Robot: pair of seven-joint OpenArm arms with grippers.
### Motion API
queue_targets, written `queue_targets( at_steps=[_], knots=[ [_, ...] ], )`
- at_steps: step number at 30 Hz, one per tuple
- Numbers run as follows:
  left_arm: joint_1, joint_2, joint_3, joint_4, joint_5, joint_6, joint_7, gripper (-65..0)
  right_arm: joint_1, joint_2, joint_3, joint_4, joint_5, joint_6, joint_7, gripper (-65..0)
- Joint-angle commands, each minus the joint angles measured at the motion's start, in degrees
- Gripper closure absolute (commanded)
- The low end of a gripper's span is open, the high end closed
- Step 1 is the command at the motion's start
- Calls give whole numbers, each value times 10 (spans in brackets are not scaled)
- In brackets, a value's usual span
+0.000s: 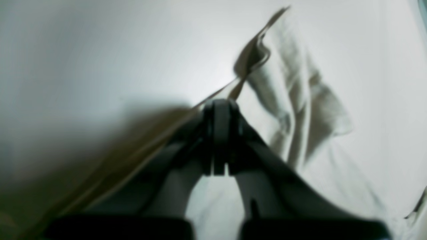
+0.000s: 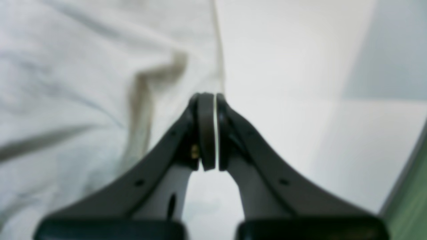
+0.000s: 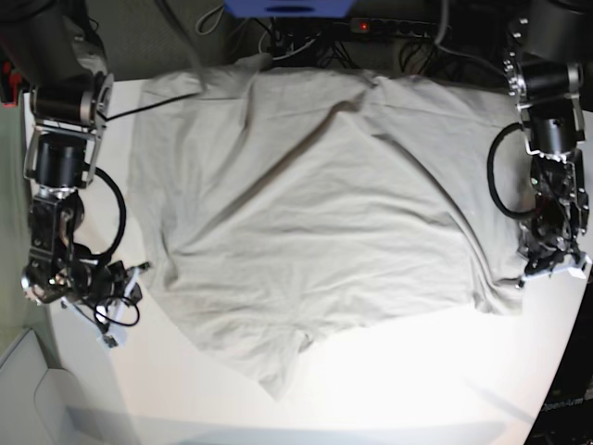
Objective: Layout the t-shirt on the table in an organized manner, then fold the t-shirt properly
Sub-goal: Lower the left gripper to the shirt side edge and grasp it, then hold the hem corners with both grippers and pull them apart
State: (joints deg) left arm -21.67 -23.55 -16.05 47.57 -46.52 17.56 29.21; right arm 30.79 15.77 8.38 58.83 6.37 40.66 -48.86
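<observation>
A soft, wrinkled grey-beige t-shirt is spread over most of the smooth matte white table, its creased lower corner drooping towards the near edge; black cables are coiled by the arm at the scene's left; the right gripper is seen pressed shut on a thin pale fabric edge; the left gripper is seen closed at the shirt's hem, a taut fold running from its tips.
</observation>
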Motion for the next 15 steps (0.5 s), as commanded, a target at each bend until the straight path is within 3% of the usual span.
queue_targets(
  at_steps=[1,9,15],
  knots=[
    [-9,-19,-2,8,3,2,-10,0,29,4,-3,9,6,-7,10,0],
    [-15,-29,51,14,96,2,50,0,86,-49,-90,3,5,-7,11,0],
    [-37,-12,54,7,175,-1,51,0,149,-77,-103,-132,4,-7,48,0]
  ],
)
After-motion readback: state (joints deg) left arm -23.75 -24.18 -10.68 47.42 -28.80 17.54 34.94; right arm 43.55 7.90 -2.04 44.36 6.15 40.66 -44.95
